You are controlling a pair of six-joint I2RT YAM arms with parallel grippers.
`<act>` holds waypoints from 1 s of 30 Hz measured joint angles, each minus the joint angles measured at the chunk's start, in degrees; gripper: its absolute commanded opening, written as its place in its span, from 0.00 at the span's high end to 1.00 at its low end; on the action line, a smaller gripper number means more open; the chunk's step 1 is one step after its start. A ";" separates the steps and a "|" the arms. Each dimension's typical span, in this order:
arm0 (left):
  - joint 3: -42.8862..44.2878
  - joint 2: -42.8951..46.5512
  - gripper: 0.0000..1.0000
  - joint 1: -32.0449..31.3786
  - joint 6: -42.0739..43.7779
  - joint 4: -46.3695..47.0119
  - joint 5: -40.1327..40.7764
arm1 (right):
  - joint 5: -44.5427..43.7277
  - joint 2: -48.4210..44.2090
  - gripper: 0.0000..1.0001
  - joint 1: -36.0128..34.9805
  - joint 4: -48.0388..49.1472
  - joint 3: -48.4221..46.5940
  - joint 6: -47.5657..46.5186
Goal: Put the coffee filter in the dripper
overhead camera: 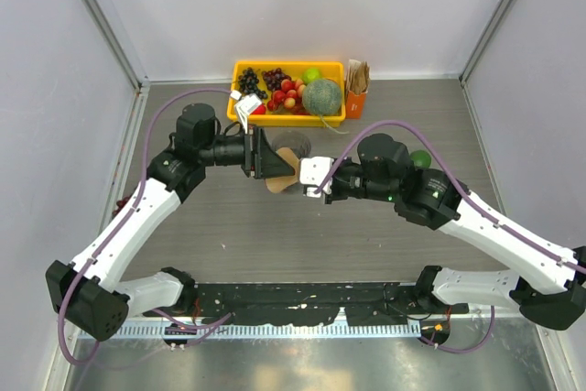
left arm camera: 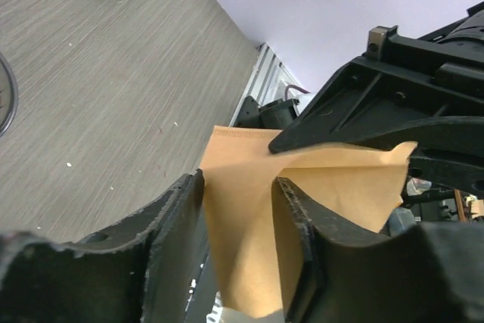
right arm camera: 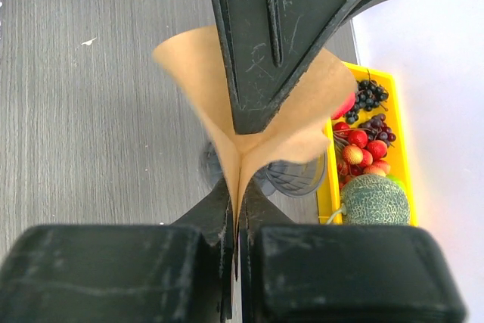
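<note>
- Grey wood-grain table (overhead camera: 229,226), white walls (overhead camera: 302,6) round it; yellow tray (overhead camera: 240,75) at the middle of the far edge.
- The coffee filter (overhead camera: 286,178) is off the table, held in the air over mid-table. It's just nearside of the dripper (overhead camera: 295,144), which stands betw. it and the tray.
- R gripper (right arm camera: 236,213) is clamped tight on the filter's seam edge; the paper flares out above the pinch.
- L gripper (left arm camera: 238,183): jaws apart w/ the paper betw. them. We see no firm pinch, so we read it as not gripping.
- Risk 1: if L closes while R holds, we think the thin paper creases flat or tears betw. the two pinches.
- Risk 2: if R lets go before L has a real hold, the filter prob. drops to the table beside the dripper, not in it.
- Risk 3: the cone is only partly spread; pushed down like that, it could fold over the rim or sit crooked.
- Risk 4: both wrists crowd the dripper; a nudge could tip it or slide it toward the tray.
</note>
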State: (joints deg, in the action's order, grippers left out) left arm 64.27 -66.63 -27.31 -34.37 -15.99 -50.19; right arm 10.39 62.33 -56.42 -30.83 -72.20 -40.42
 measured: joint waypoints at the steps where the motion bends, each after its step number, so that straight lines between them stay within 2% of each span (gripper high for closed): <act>1: -0.09 0.00 0.60 0.00 -0.35 0.24 -0.20 | -0.07 0.22 0.95 -0.02 0.02 0.00 0.00; 6: -0.74 0.00 0.75 0.02 -1.73 1.92 -0.85 | -0.28 0.72 0.92 -0.09 -0.02 0.00 0.04; 8: -0.96 0.00 0.83 0.02 -1.84 2.10 -0.85 | -0.44 0.70 0.85 -0.09 -0.02 0.00 0.04; 11: -1.20 0.00 0.98 0.13 -2.36 2.21 -0.90 | -0.87 0.70 0.64 -0.09 -0.28 0.00 0.26; 12: -1.20 0.00 1.00 0.33 -2.58 2.34 -0.90 | -1.07 0.70 0.58 -0.09 -0.55 0.00 0.42; 13: -1.20 0.04 1.00 0.42 -2.73 2.43 -0.94 | -1.29 0.70 0.47 -0.09 -0.87 -0.02 0.63; 14: -1.20 0.07 1.00 0.59 -2.73 2.47 -0.90 | -1.51 0.70 0.40 -0.09 -1.25 -0.04 0.98; 15: -1.20 0.13 1.00 0.87 -2.67 2.45 -0.81 | -1.73 0.70 0.27 -0.09 -1.97 -0.24 1.36; 17: -1.18 0.33 1.00 1.42 -2.45 2.19 -0.26 | -2.29 0.70 0.14 -0.09 -3.17 -0.74 2.82; 18: -1.18 0.55 1.00 1.64 -2.01 1.77 0.42 | -2.82 0.70 0.14 -0.07 -4.13 -1.29 4.07; 19: -1.03 0.83 1.00 1.84 -1.11 0.98 1.46 | -3.28 0.72 0.03 0.35 -5.27 -2.21 5.99; 20: -0.59 1.14 1.00 1.95 -0.22 -0.15 2.95 | -3.45 0.72 0.01 0.68 -5.73 -2.91 7.13; 24: 1.99 2.73 1.00 1.92 5.03 -3.67 11.56 | -4.09 1.09 0.04 3.96 -7.52 -8.52 16.76; 30: 5.44 7.04 1.00 -0.94 14.32 -4.50 28.85 | -2.56 3.89 0.04 12.83 -6.78 -19.96 33.62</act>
State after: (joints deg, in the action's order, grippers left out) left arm 69.71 -59.59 -28.25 -20.05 -20.49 -21.34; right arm 7.84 66.22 -43.59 -37.60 -92.16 -6.81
